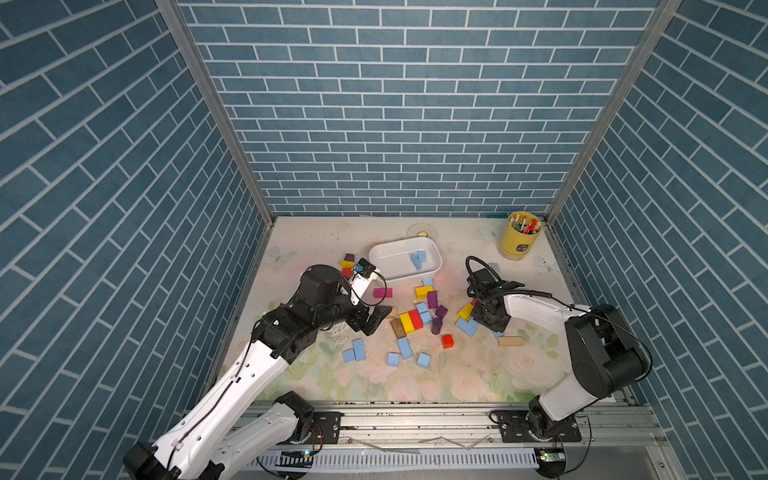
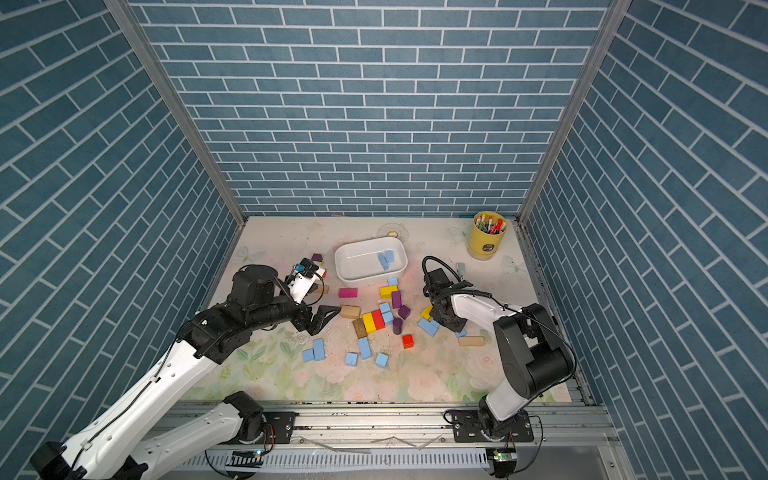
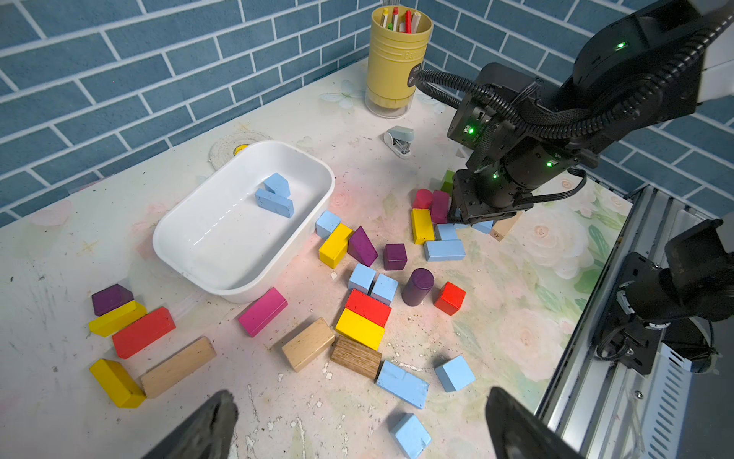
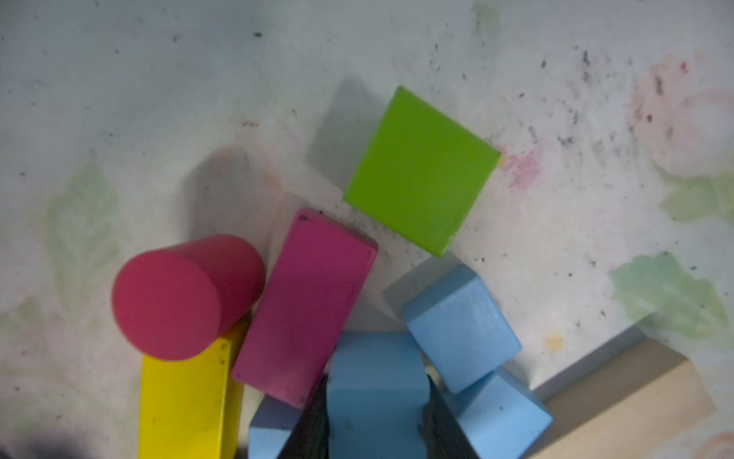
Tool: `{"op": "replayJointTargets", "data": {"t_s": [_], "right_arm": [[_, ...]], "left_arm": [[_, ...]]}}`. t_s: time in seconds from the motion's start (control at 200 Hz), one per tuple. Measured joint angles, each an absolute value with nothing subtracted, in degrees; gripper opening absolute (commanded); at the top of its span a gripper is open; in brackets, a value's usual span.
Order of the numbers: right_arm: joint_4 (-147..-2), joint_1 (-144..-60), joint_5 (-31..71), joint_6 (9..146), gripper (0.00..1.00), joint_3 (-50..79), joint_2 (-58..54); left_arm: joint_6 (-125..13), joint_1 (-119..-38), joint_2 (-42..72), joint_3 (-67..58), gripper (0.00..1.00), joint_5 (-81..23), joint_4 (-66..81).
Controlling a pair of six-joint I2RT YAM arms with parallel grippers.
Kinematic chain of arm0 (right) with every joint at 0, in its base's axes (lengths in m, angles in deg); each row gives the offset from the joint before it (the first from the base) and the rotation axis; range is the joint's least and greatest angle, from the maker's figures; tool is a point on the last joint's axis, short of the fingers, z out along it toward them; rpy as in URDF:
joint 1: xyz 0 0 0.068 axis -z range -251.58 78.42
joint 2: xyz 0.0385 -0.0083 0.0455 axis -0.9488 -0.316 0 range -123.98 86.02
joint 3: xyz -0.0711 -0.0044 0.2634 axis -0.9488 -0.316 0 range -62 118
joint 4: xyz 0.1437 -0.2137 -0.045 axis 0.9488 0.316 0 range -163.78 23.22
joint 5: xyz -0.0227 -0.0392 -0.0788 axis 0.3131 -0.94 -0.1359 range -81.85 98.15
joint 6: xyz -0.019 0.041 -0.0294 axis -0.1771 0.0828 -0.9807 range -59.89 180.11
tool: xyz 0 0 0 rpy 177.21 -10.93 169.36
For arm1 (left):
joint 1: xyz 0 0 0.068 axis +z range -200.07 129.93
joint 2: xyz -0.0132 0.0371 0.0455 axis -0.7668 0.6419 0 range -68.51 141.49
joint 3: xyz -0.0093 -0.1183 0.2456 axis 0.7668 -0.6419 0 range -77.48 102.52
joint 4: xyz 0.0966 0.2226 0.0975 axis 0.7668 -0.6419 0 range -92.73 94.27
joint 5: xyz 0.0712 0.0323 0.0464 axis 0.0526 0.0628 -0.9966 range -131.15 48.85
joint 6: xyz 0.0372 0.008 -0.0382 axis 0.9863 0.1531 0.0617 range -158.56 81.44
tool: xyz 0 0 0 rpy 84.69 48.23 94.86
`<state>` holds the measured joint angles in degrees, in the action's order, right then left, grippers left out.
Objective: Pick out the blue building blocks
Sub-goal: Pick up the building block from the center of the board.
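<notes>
Right arm angled steeply down, right gripper (image 4: 375, 417) clamped on a sky-blue block (image 4: 373, 369) — left arm stretched high over the table (image 3: 59, 278), left gripper (image 3: 361, 397) gaping wide, holding nothing.

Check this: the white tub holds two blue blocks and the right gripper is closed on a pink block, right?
Not quite. The right gripper is closed on a blue block, not a pink one, as the right wrist view shows. The white tub does hold two blue blocks.
</notes>
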<state>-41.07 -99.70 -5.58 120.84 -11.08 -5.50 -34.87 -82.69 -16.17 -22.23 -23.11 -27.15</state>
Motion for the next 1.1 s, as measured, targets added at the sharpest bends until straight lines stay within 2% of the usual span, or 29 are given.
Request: {"op": "replayJointTargets", "data": {"t_s": [0.15,0.27,0.46,0.73,1.1], "right_arm": [[-41.10,-99.70,-5.60,121.39,0.18,-11.08,-5.48],[-40.99,-99.70,-5.65,121.39,0.12,-11.08,-4.76],[-39.13,-99.70,-5.84,121.13,0.10,-9.59,-0.34],[-38.17,-99.70,-5.30,115.64,0.06,0.18,2.21],[-36.92,-101.86,0.56,105.78,0.03,18.30,-8.21]], "left_arm": [[-34.85,-82.69,-16.17,-22.23,0.99,-23.15,-27.17],[-34.85,-82.69,-16.19,-22.23,0.99,-23.37,-27.15],[-34.79,-82.69,-17.11,-22.28,0.99,-24.11,-27.15],[-34.61,-82.69,-18.62,-22.91,0.99,-26.23,-27.15],[-34.39,-82.71,-19.39,-23.09,0.99,-28.81,-27.15]]}}
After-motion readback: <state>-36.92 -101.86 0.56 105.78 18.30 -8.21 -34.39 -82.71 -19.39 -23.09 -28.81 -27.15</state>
